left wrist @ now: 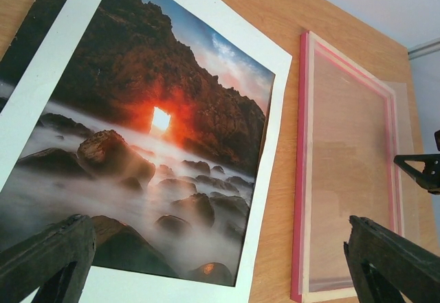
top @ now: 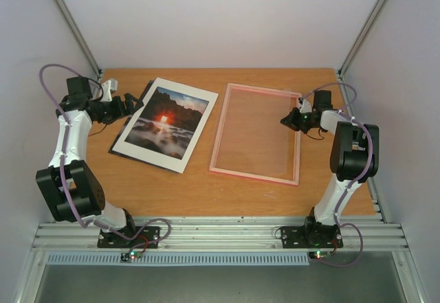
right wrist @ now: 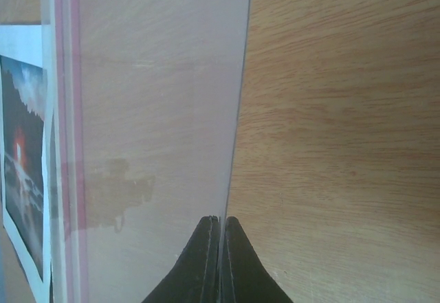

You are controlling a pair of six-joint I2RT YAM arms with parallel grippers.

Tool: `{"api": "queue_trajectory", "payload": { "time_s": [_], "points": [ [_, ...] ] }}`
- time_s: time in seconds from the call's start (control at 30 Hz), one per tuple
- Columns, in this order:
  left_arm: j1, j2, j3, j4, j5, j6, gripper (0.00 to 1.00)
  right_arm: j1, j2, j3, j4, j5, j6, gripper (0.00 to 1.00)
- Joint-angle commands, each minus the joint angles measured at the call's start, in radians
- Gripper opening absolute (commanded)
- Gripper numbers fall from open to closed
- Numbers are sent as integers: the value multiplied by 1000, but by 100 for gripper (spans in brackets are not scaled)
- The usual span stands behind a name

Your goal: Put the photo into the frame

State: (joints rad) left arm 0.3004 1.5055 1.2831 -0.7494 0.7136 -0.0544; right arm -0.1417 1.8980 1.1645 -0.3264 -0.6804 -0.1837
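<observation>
The photo (top: 165, 124), a white-bordered seascape with a red sun, lies face up on the left of the table (top: 199, 193). It fills most of the left wrist view (left wrist: 151, 124). My left gripper (top: 134, 104) stands open at the photo's left edge, with its jaws (left wrist: 220, 268) wide apart above the print and nothing between them. To the right lies the thin pink frame (top: 218, 135) (left wrist: 300, 165). My right gripper (top: 285, 119) (right wrist: 220, 224) is shut on the right edge of the frame's clear pane (right wrist: 158, 97), and the pane stands edge-on between its fingers.
Pale walls and slanted metal struts (top: 72, 25) close in the table at the back and both sides. An aluminium rail (top: 220, 234) with both arm bases runs along the near edge. Bare wood (right wrist: 344, 124) shows to the right of the pane.
</observation>
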Motion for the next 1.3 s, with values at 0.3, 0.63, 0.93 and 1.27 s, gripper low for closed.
{"api": "queue_trajectory", "payload": {
  "time_s": [0.3,0.63,0.93,1.27],
  "points": [
    [-3,17,41,41,11,-1,99,-15,-47,-9,-32,18,-44,1],
    [-3,24,46,42,14,-1,99,-25,-49,-12,-44,21,-56,1],
    [-3,28,48,44,14,0,99,-33,-54,-12,-55,21,-62,1],
    [-3,31,50,43,14,0,99,-38,-65,-25,-57,21,-68,1]
  ]
}}
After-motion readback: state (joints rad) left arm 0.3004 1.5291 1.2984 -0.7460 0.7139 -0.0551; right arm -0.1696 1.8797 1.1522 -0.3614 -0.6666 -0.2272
